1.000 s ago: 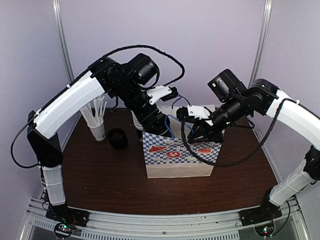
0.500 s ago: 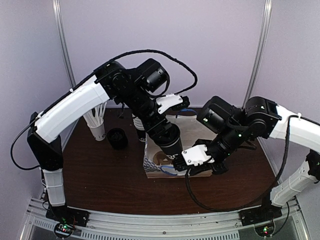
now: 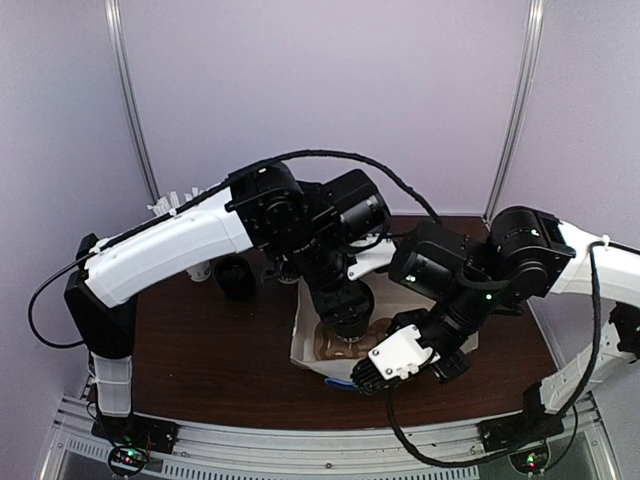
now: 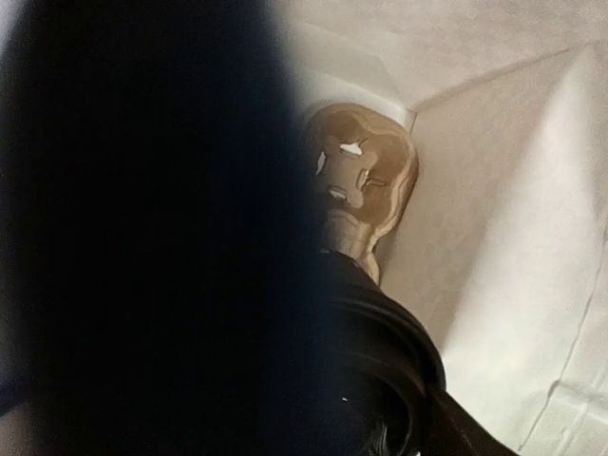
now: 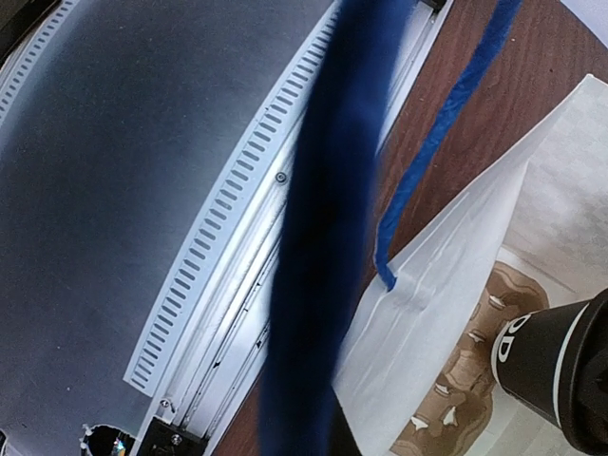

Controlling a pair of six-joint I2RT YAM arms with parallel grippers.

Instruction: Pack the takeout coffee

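- Inside the open paper bag, the coffee cup sits over a brown cardboard tray; whether it touches the tray cannot be told.
- Reaching down through the bag's mouth, the left pincer has its fingers spread wide around the cup, gripping it.
- At the bag's near edge, the right pincer is clamped tight on the blue handle.

The bag stands in the middle of the table, mouth up. The takeout coffee is inside it, over a card tray at the bottom. The handle rises from the bag's near side. Left of the bag — a small round thing; sticks behind that.
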